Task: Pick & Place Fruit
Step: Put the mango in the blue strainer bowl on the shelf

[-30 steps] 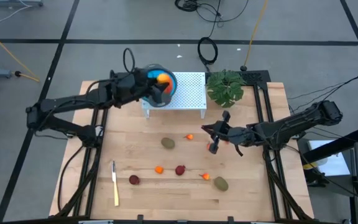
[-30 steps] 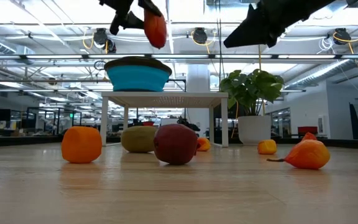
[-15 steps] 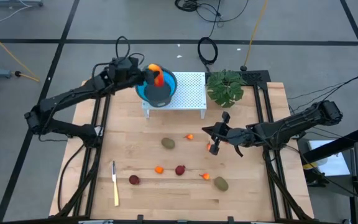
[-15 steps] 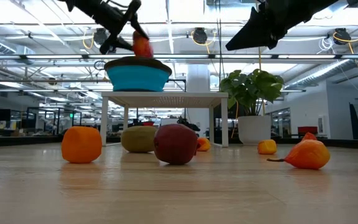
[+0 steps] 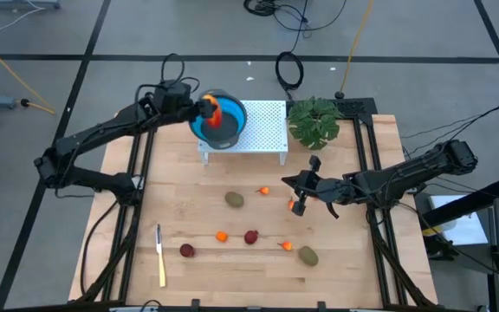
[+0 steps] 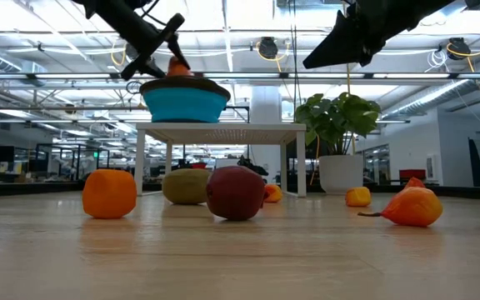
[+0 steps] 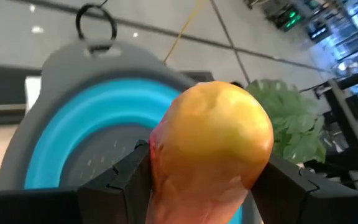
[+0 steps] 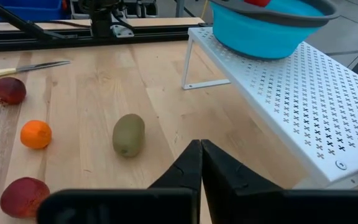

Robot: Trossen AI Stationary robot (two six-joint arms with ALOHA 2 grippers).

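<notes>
My left gripper (image 5: 206, 107) hangs over the blue bowl (image 5: 223, 123) on the white perforated rack (image 5: 262, 130), shut on the oblong red-orange-yellow fruit (image 7: 213, 140). In the low view that fruit (image 6: 177, 67) shows just above the bowl's dark rim (image 6: 186, 85). My right gripper (image 5: 297, 204) hovers shut over the table's right half, touching nothing. Lying on the table are two olive-brown ovals (image 5: 234, 199) (image 5: 307, 256), dark red balls (image 5: 251, 237) (image 5: 186, 250), an orange (image 5: 222, 235) and tiny orange pieces (image 5: 264, 191) (image 5: 287, 246). My left gripper pinches the oblong fruit between its two fingers (image 7: 126, 180), one on each flank (image 7: 166, 168). The fruit's rounded yellow end (image 7: 229, 118) sticks out past the fingertips. The fingers come from the table's left, slanting down, and the fruit hangs over the bowl's inside, clear of the table.
A leafy potted plant (image 5: 314, 121) stands right of the rack at the far edge. A cream-yellow knife (image 5: 159, 254) lies near the left front corner. Another tiny orange piece (image 5: 291, 206) lies beside my right gripper's tip. Bare wood shows between rack and fruit.
My left gripper has drawn back toward the table's left and come down, bringing the oblong fruit from well above the bowl to just over its rim. The fruit has tipped with the gripper. The hold stayed shut.
</notes>
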